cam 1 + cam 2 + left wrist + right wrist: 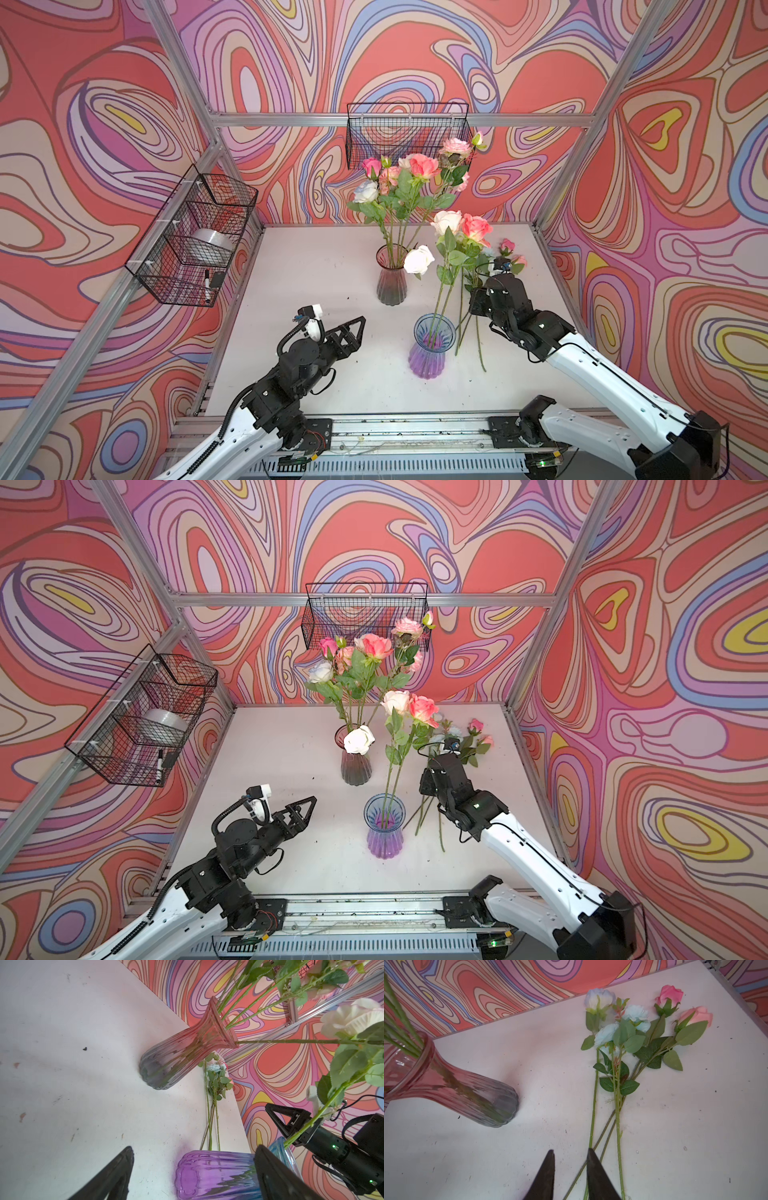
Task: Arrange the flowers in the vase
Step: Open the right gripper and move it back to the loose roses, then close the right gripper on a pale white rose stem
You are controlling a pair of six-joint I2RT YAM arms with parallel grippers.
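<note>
Hovering right gripper (571, 1151): jaws a narrow way apart with bare table (488, 1157) showing through the gap; it grasps nothing.
Loose flowers (616, 1059): these lie flat on the table. Their crossed stems run under and just beside one finger, and the pale blue and pink heads lie well ahead of the fingertips.
Blue-purple vase (428, 353): upright, just beside this gripper on the left arm's side.
Standing flowers (461, 226): a few stems are already in that vase, with the heads above the gripper.
Pink vase (390, 282): farther ahead on the same side, and full.
Left gripper (194, 1147): jaws spread wide and empty, left of the blue-purple vase, near it but apart.
Step in hand: by my judgement, taking one stem off the table.
Doing it well: centre the gap over a single bare stalk, away from where the stems cross and below the leaves. Close only once both fingers straddle it, or two stems may come up together.
Hard to tell: whether the finger touches the stems, and how high it sits. The stems' cut ends run off the wrist view's edge. In both top views the wrist and leaves hide the fingers.
</note>
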